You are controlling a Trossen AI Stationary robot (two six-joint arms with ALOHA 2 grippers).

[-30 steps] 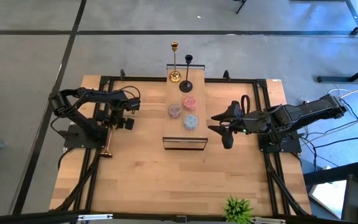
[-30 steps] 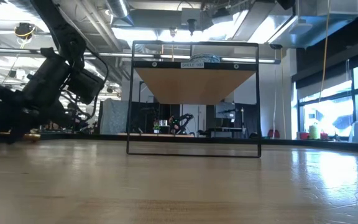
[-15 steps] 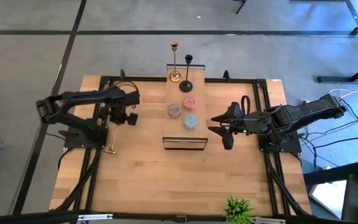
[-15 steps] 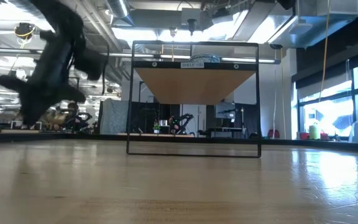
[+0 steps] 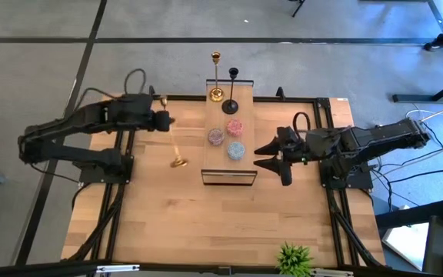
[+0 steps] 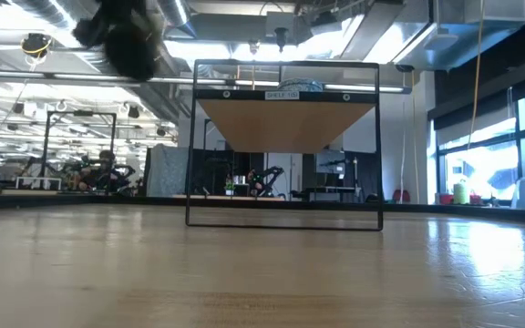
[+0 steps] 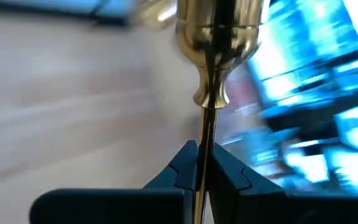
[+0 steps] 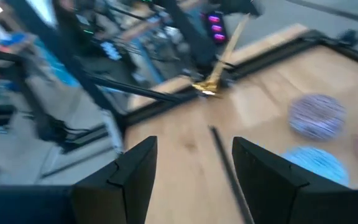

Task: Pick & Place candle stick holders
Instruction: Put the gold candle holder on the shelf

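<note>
Left end effector [image 7: 197,163] is clamped on the thin stem of a slick, rigid, base-heavy shiny gold metal candlestick [image 5: 173,144], while the right end effector [image 8: 191,163] waits open.

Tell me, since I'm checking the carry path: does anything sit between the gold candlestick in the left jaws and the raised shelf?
Nothing visible does. The left gripper, jaws shut on the gold candlestick, holds it over bare table just left of the shelf. The black candlestick and another gold one stand at the shelf's far end.
</note>
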